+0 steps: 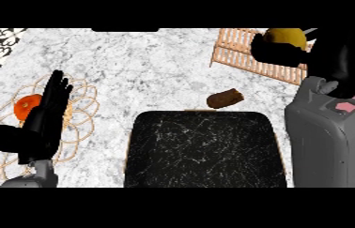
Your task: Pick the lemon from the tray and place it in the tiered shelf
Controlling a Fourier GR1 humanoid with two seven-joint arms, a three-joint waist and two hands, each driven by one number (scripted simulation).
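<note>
Fingers [262, 48] of R hand [281, 56] curl round lemon [284, 36], which is off the tray and over the wooden slatted shelf [239, 51] at counter's far-right corner; can't tell if it touches the shelf. L hand [47, 114] rests open, fingers straight, near counter's left edge, over wire basket [81, 110] w/ orange fruit [27, 106]. Counter [139, 67]: white-grey marble. Black speckled tray [204, 152] sits centre, near edge. Brown lump [225, 99] just off its far-right corner.
</note>
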